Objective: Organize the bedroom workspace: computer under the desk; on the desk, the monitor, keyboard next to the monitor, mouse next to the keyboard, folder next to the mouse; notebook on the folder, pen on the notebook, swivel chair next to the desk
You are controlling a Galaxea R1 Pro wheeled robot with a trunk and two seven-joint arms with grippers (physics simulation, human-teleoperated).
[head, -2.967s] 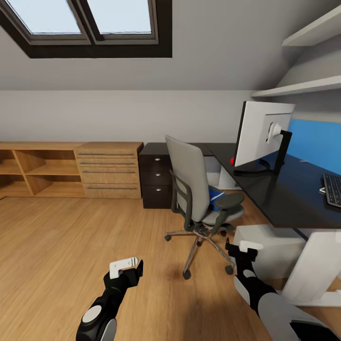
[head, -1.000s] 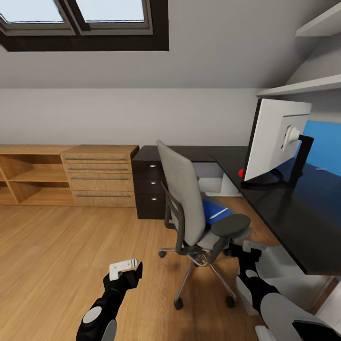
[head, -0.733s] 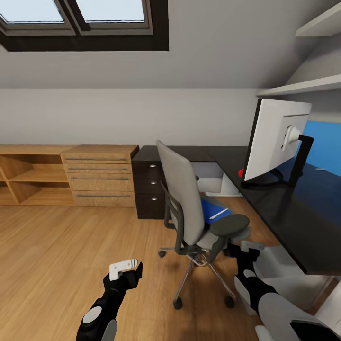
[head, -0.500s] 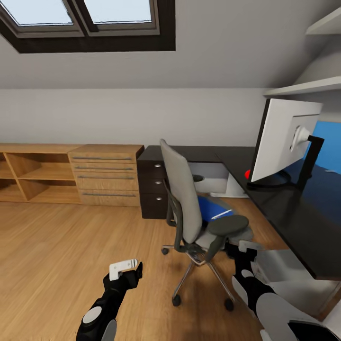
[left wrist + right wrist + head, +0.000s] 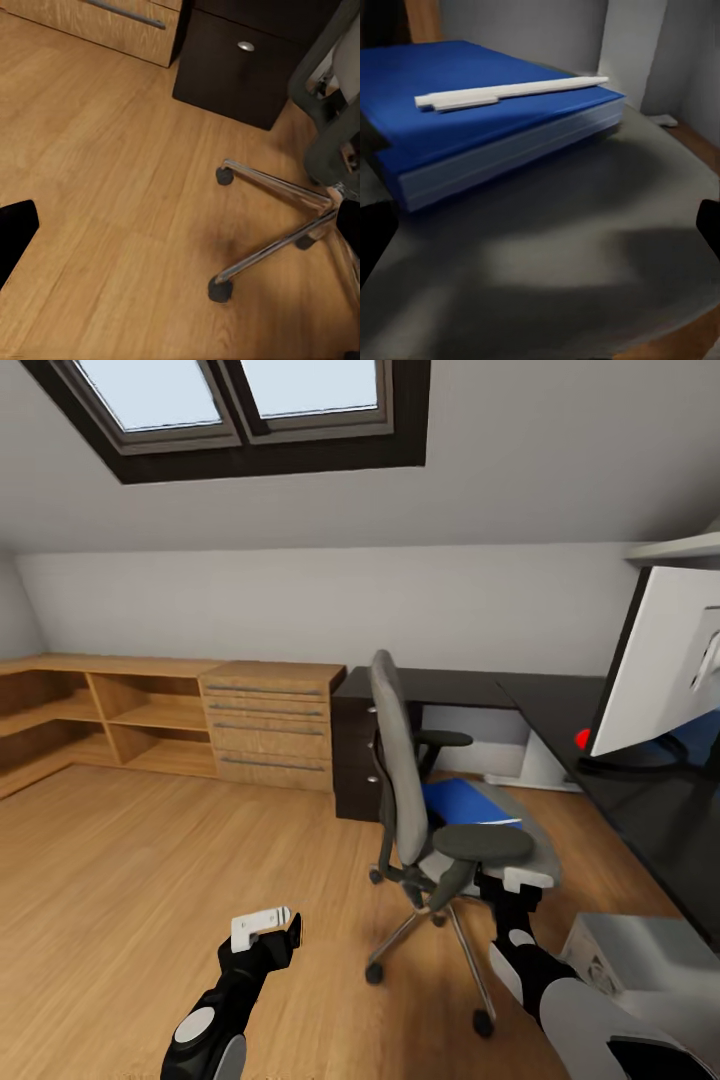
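Attic bedroom, wooden floor (image 5: 130, 880), black table (image 5: 640, 780) at right.
Folder (image 5: 472, 124) with pen (image 5: 506, 91) atop lies on swivel chair (image 5: 420, 800) seat. Left end effector (image 5: 268, 932) and right end effector (image 5: 515, 888): fingers apart, empty.

Attic home office: skylight (image 5: 240, 405), desk (image 5: 620, 780)

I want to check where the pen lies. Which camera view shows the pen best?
The right wrist view: the white pen lies in full length, large and sharp, flat on top of the blue folder on the swivel chair seat. The head view gives it as a thin pale line at the folder's edge.
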